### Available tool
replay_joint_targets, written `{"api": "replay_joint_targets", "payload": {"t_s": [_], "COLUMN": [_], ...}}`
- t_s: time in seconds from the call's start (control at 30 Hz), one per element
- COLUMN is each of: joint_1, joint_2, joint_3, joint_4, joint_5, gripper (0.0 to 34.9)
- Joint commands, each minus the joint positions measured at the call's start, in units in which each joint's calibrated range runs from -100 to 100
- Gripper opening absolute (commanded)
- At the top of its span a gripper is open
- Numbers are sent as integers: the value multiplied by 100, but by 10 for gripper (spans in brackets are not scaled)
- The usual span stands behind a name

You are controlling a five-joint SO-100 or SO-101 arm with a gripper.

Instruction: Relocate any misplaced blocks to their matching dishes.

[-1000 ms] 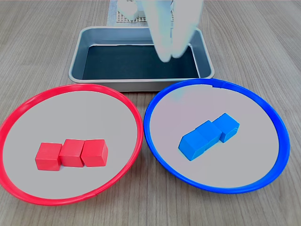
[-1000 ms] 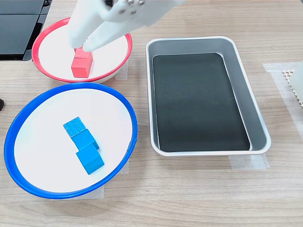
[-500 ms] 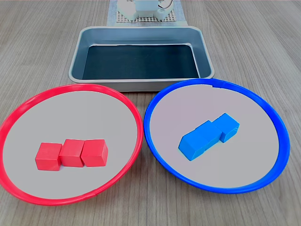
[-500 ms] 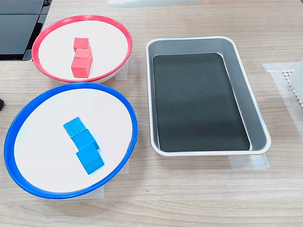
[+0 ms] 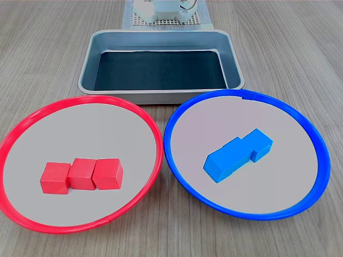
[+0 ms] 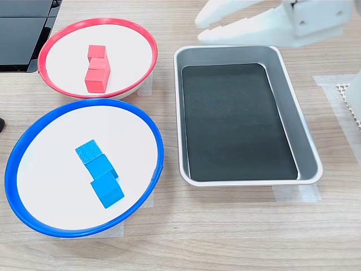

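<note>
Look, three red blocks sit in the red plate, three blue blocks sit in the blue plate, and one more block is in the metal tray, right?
Nearly. The red blocks sit in the red plate and the blue blocks in the blue plate, but the metal tray holds no block; both exterior views show only its dark bottom.

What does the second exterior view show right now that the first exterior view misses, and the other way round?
Only the second exterior view shows the gripper, empty with its jaws a little apart, above the far end of the metal tray, plus a dark object at the second exterior view's left edge. Only the first exterior view shows the arm's base behind the tray. Both exterior views show the red-rimmed plate holding three red cubes, the blue-rimmed plate holding three blue cubes, and the tray with nothing in it.
</note>
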Motion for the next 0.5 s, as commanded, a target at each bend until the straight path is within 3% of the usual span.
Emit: {"api": "replay_joint_targets", "payload": {"t_s": [0.0, 0.2, 0.47], "joint_1": [-20, -67, -58], "joint_2": [-937, -1739, -1739], "joint_3": [423, 906, 1334], "joint_4": [597, 1456, 1522], "joint_5": [-59, -103, -278], "gripper": [10, 12, 12]}}
